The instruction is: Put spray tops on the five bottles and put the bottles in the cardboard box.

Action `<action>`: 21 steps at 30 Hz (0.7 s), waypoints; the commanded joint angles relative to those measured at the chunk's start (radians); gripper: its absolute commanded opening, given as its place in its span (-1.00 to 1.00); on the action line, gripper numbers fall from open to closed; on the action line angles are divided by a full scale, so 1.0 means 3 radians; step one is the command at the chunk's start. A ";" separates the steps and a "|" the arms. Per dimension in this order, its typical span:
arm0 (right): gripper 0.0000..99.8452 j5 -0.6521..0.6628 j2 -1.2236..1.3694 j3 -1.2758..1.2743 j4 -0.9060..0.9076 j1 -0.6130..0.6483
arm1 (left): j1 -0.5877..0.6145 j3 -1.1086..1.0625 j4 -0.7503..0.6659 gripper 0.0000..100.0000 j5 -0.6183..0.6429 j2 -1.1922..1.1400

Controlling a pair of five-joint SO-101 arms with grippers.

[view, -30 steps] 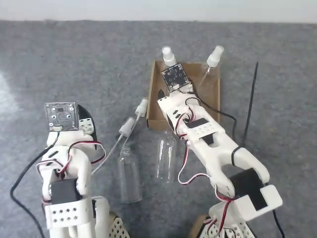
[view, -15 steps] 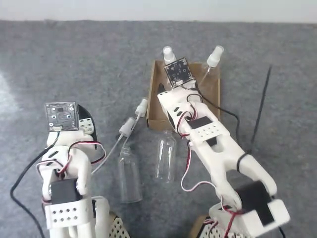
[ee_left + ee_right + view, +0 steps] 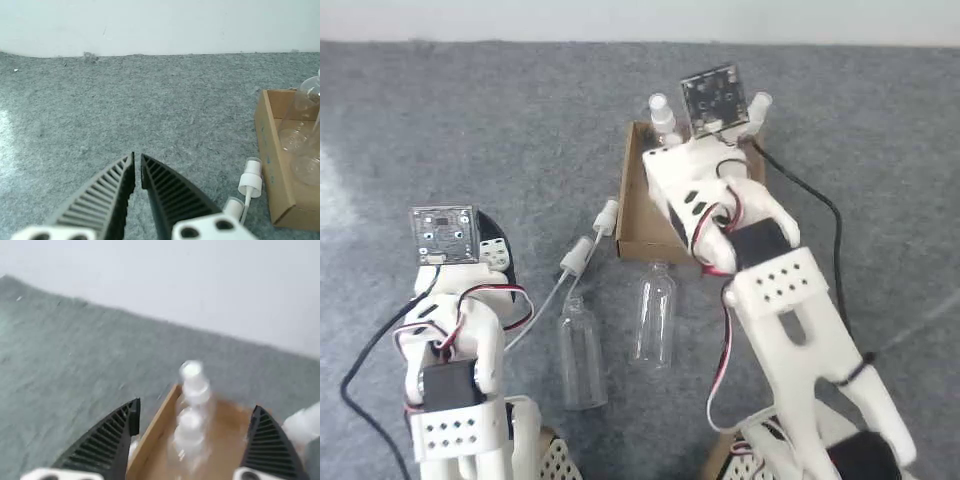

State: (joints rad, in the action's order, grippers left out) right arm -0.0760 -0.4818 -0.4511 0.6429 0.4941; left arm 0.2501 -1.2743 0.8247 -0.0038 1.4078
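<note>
Records two uncapped bottles [image 3: 655, 315] flat on surface [image 3: 470, 120] at 6 o'clock of cardboard box [image 3: 625, 190], necks toward 12. Records left end effector [image 3: 137, 156] closed; right end effector [image 3: 196, 406] partly open, facing upright capped bottle [image 3: 191, 375] in box.

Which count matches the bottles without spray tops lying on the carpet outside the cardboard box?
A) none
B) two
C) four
B: one uncapped bottle and a second uncapped bottle lie on the carpet, outside the cardboard box.
</note>
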 commanded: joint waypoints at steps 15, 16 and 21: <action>-0.41 -0.1120 0.0437 -0.0322 0.1629 0.1061 | 0.0020 0.0125 -0.0082 -0.98 0.0072 -0.0036; -0.41 -0.1120 0.0534 -0.0363 0.1527 0.1056 | 0.0020 0.0125 -0.0082 -0.98 0.0072 -0.0036; -0.41 -0.1130 0.0990 -0.0404 0.1276 0.1046 | 0.0020 0.0120 -0.0082 -0.98 0.0072 -0.0036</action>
State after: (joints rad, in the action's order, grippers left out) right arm -0.4028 -0.2225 -0.5769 1.0710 0.8025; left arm 0.2501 -1.2743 0.8247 -0.0038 1.4078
